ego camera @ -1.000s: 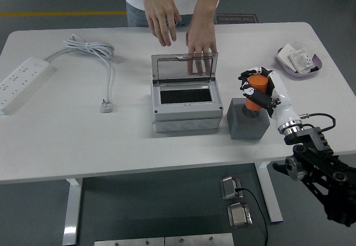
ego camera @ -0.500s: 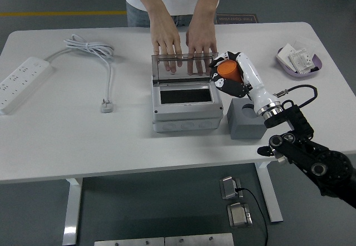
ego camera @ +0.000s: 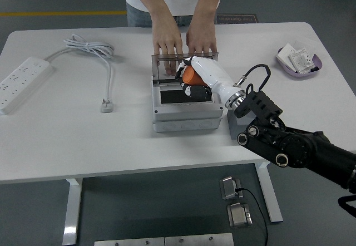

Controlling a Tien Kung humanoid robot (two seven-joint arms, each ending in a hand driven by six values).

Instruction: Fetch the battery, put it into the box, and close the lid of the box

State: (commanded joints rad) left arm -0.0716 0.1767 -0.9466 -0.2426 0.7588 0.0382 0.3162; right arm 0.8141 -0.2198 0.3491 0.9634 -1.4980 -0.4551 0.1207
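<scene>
The right hand (ego camera: 192, 79) was grasping the orange battery (ego camera: 193, 75), its white fingers wrapped around it, and held it above the dark opening of the grey box (ego camera: 183, 109) — not yet inside, as far as could be seen. The black right arm (ego camera: 295, 146) came in from the lower right corner and crossed the tabletop's near edge, largely hiding a grey block (ego camera: 232, 124) that stood just beside the box on its right.

The box sat near the middle of the white table (ego camera: 83, 140). Its clear lid (ego camera: 167, 67) stood upright at the box's far side, and a person standing at the tabletop's far edge had both hands on it — one hand (ego camera: 167, 40) and the other hand (ego camera: 201, 37) side by side, fingers behind the lid, seen through it.

Toward the left edge lay a white power strip (ego camera: 22, 83), its white cable (ego camera: 92, 50) looping along the far side and ending in a plug (ego camera: 107, 106) that lay well apart from the box on its left. Near the far right corner sat a purple tray (ego camera: 317, 63) holding a few small white items (ego camera: 297, 58); what they were could not be made out.
</scene>
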